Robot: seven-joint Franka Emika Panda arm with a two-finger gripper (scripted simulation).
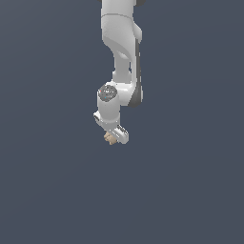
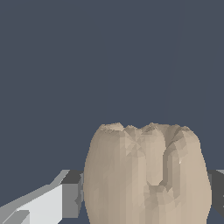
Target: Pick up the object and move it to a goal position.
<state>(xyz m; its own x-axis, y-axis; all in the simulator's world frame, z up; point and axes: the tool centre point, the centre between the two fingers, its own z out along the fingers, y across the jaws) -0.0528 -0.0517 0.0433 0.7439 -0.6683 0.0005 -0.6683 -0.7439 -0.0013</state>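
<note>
Right, the white arm [image 1: 125, 52] hangs down from the top of the exterior view, and its gripper [image 1: 114, 137] sits about halfway down the view. Tucked just under the gripper, touching it, is the object [image 1: 110, 138], a small tan lump poking out on the side toward the exterior view's left. Up close in the wrist view the object [image 2: 146, 175] fills the space between the fingers [image 2: 70, 192], pale beige, lumpy, creased down its face. The gripper is clamped onto it, a finger pressed to each flank. Plain dark grey-blue surrounds everything.
</note>
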